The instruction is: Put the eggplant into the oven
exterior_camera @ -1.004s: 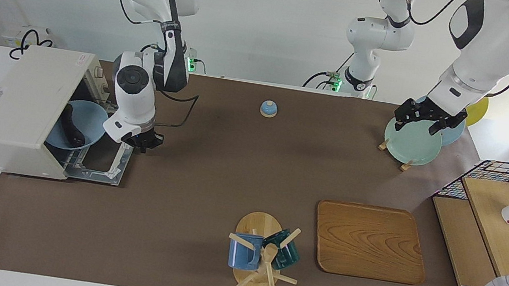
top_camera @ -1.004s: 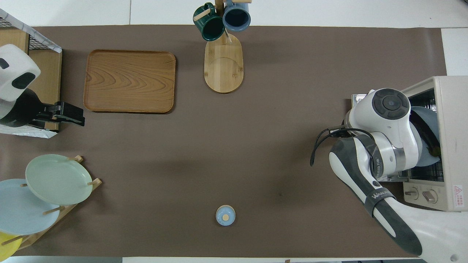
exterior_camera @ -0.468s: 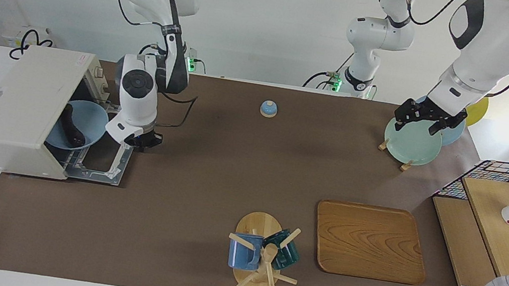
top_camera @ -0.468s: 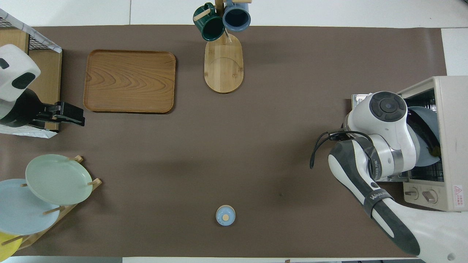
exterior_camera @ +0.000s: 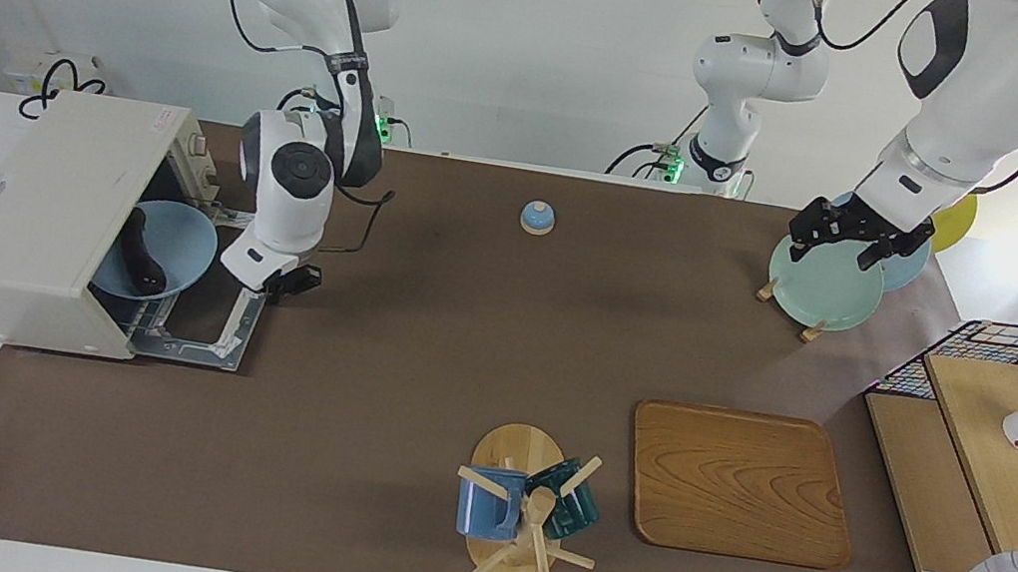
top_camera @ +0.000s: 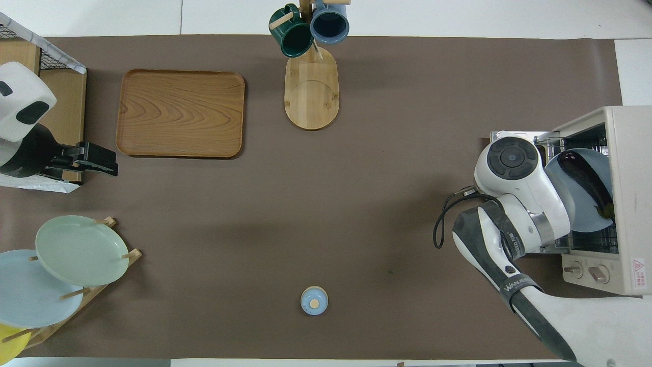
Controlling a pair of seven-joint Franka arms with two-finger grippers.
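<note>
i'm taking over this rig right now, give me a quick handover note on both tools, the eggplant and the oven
Right tool: shut, empty, over the oven's dropped door edge.
Left tool: open, holds nothing, waits near the wooden shelf, between the tray and the plate rack.
Eggplant: lies on a blue plate that sits on the wire rack inside the oven, at the right arm's end of the table.
Done: eggplant is in the oven.
Left: the oven door is down and open; close it if a closed oven is wanted, then park the right arm.
</note>
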